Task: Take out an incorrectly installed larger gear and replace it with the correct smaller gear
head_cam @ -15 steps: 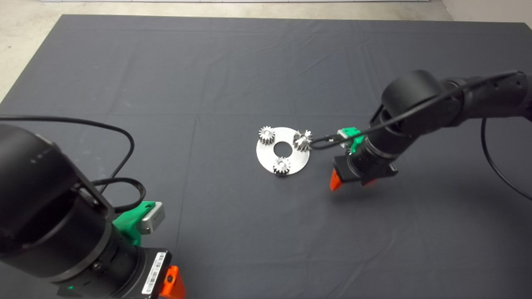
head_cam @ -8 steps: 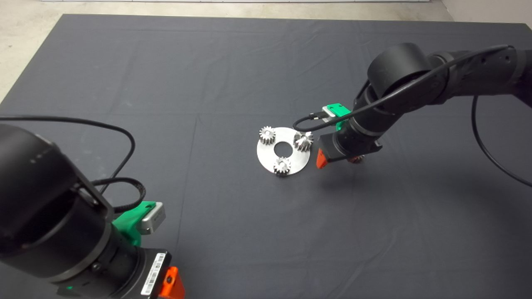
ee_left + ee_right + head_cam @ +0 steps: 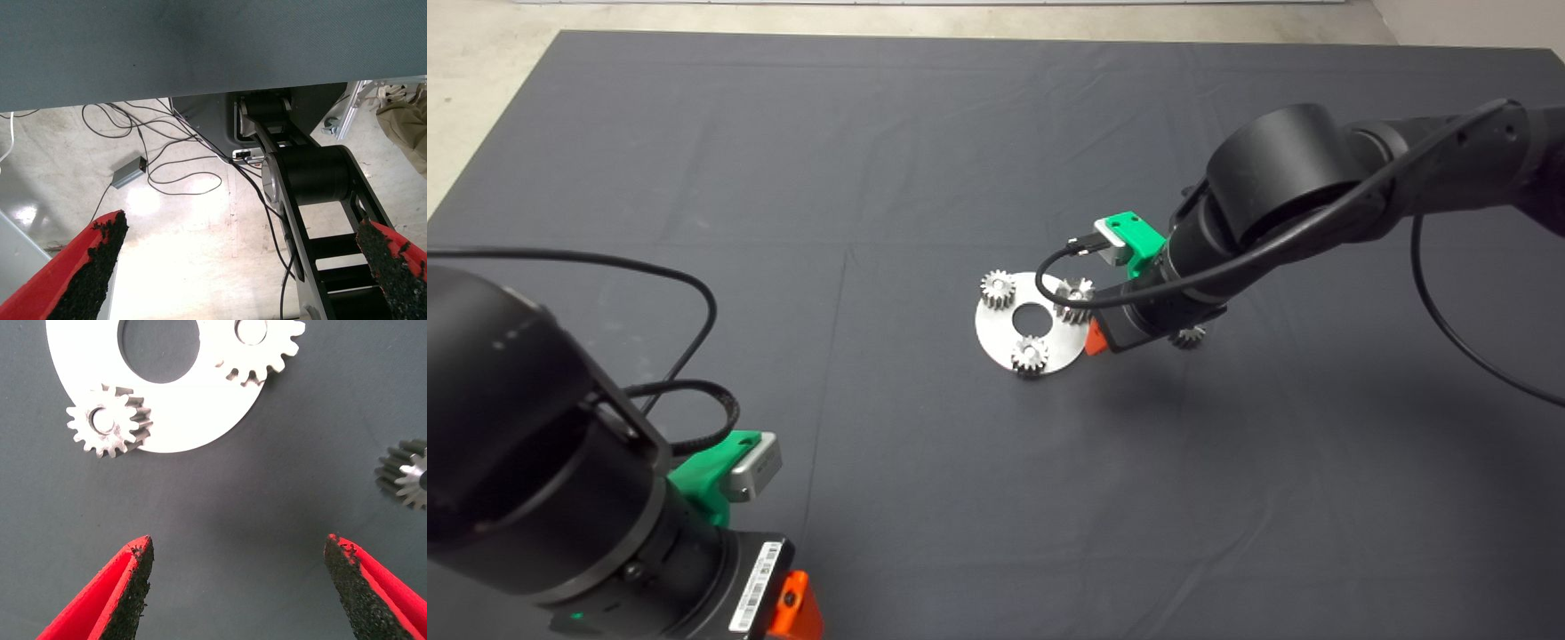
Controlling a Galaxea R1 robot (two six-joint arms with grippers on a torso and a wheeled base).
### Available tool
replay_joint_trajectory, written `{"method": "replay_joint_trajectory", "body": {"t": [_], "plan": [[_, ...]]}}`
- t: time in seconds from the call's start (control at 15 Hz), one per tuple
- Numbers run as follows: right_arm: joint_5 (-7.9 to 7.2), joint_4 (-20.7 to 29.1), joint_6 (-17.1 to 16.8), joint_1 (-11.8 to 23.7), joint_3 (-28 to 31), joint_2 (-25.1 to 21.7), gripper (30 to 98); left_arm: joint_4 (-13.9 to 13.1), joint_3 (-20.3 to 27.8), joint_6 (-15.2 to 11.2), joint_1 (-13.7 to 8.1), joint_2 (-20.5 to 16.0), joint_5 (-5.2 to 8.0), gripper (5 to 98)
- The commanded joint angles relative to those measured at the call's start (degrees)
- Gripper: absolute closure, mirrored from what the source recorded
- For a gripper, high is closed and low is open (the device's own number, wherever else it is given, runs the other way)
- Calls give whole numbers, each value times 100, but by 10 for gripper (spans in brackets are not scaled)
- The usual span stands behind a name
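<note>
Larger gear [image 3: 260,343]: shiny silver, flaring teeth, seated on disc [image 3: 180,413].

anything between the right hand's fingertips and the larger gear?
Only bare mat; right wrist view shows nothing between the open right hand and the larger gear on the disc.

You see a flat dark grey mat [image 3: 925,160] under a bright silver disc [image 3: 193,420]. The larger gear [image 3: 260,347] shines pale silver; the smaller gear [image 3: 403,473] is darker grey steel. Your right gripper [image 3: 237,587] has red fingers [image 3: 100,600] with speckled black pads and a green mount.
</note>
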Motion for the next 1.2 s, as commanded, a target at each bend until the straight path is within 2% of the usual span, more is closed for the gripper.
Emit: {"method": "replay_joint_trajectory", "body": {"t": [0.0, 0.2, 0.33, 0.6, 0.8, 1.0, 1.07, 1.13], "plan": [[-607, -404, -13, 110, 80, 71, 604, -54, 50, 28, -70, 7, -10, 153], [-616, -404, -5, 110, 54, 71, 626, -54, 50, 28, -70, 7, -10, 153], [-616, -395, -5, 110, 54, 80, 682, -54, 50, 33, -70, 12, -10, 153], [-617, -395, 4, 110, 45, 96, 686, -55, 50, 35, -70, 16, -11, 153], [-616, -380, 4, 55, -17, 71, 664, -54, 50, 31, -70, 16, -16, 153], [-616, -377, 4, 31, -124, 80, 598, -54, 50, 36, -70, 16, -19, 153], [-615, -369, -29, 31, -234, 80, 555, -54, 50, 36, -70, 16, -19, 153], [-598, -360, -71, 31, -468, 98, 554, -54, 50, 28, -70, 7, -19, 153]]}}
